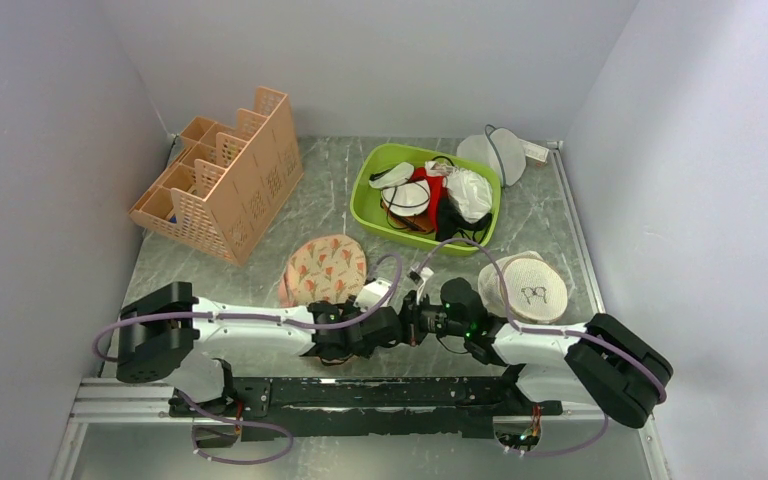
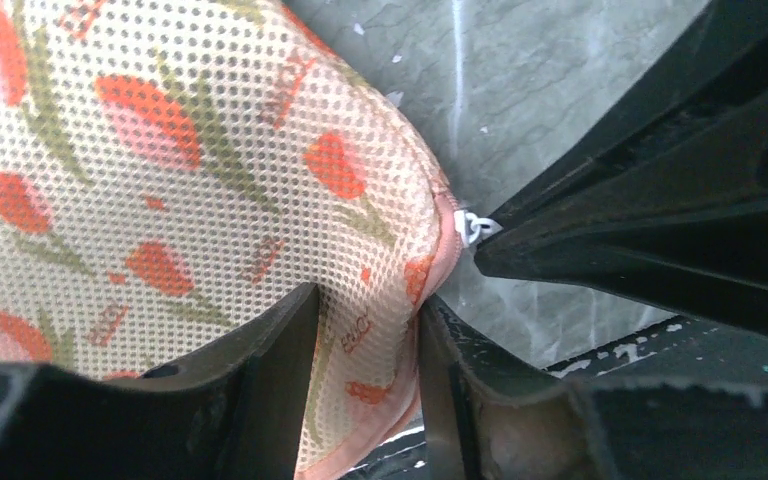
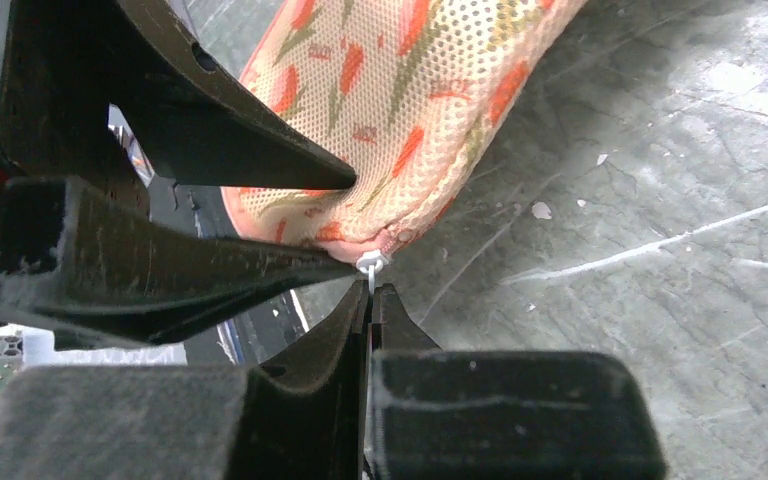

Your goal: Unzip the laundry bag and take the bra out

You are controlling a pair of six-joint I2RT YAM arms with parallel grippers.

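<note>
Both arms lie low over the near edge of the table (image 1: 330,190), reaching in toward each other until their wrists almost meet in the middle. The left gripper (image 2: 368,300) straddles the near end of the laundry bag (image 1: 325,270), one finger on each side with the printed mesh filling the gap. I can't tell whether it is actually pinching. The right gripper (image 3: 370,295) comes in from the other side with its jaws pressed together on the small white zip pull (image 3: 371,264) at the bag's pink-trimmed tip.

The bag lies flat just beyond the arms, its near part hidden under them. Farther back stand an orange organizer (image 1: 222,180) and a green bin (image 1: 365,185) heaped with garments. A round beige mesh disc (image 1: 532,287) lies just beside the right arm.
</note>
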